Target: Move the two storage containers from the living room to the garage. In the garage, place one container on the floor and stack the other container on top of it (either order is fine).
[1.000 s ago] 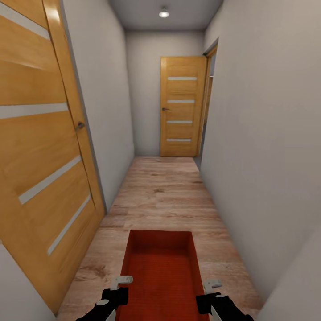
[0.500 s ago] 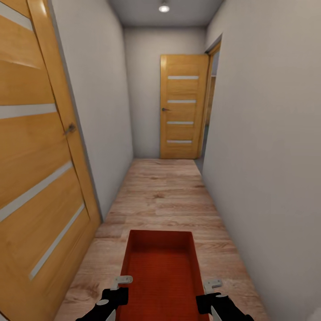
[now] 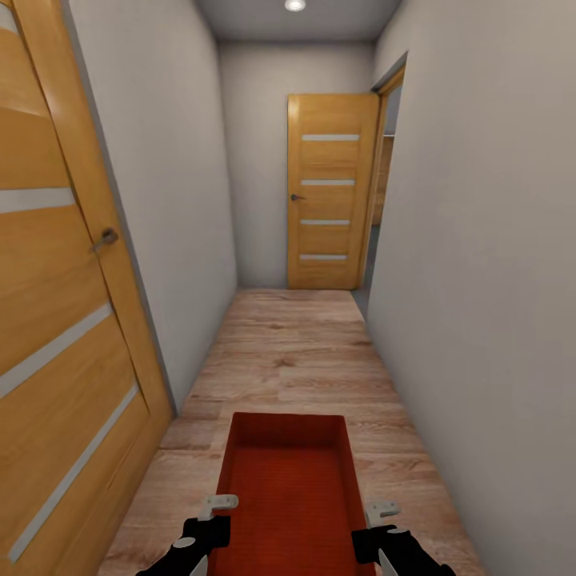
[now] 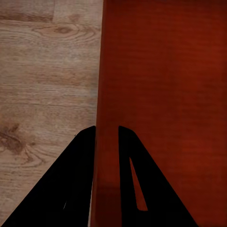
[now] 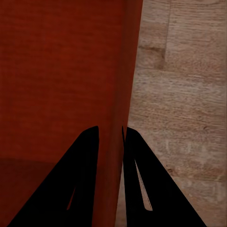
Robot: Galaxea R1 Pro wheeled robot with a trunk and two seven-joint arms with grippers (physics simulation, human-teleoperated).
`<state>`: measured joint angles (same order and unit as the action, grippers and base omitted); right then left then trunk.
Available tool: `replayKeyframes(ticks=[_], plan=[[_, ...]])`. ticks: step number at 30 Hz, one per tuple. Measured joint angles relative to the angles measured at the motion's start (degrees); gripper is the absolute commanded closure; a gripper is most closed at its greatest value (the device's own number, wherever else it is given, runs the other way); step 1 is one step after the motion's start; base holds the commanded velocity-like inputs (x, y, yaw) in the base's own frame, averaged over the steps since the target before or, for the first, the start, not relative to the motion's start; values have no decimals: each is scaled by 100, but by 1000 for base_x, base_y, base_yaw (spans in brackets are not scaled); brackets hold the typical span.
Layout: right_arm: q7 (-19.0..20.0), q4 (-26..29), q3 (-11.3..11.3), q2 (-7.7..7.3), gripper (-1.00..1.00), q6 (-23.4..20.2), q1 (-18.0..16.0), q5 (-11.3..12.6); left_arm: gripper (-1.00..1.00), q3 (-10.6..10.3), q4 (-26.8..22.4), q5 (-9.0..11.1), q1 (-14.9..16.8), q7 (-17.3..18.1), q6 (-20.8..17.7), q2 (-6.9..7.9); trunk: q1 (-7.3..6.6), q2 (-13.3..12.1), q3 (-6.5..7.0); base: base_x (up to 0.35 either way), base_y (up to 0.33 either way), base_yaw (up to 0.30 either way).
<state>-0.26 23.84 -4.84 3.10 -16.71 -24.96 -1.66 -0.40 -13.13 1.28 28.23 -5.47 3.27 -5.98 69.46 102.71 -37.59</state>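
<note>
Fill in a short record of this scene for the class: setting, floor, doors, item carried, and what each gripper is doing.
setting: narrow hallway with white walls
floor: light wood planks
doors: near door at the left; far door at the hallway's end
item carried: one red-orange bin, open-topped, nothing inside
left gripper: shut on the bin's left wall
right gripper: shut on the bin's right wall
ceiling light: on

One red-orange rectangular open-topped plastic storage container [image 3: 290, 488] rides level above the wood plank flooring, long axis pointing down the hallway, empty inside, its low side walls pinched at the near end, one on each flank.
</note>
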Motion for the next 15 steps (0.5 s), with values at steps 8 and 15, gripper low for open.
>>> replayKeyframes(ticks=[8, 15], plan=[[0, 0, 0, 0, 100, 0, 0, 0, 100, 0, 0, 0, 0, 0, 0, 0, 0, 0, 0, 343, 0, 0], [0, 0, 0, 0, 100, 0, 0, 0, 100, 0, 0, 0, 0, 0, 0, 0, 0, 0, 0, 343, 0, 0]])
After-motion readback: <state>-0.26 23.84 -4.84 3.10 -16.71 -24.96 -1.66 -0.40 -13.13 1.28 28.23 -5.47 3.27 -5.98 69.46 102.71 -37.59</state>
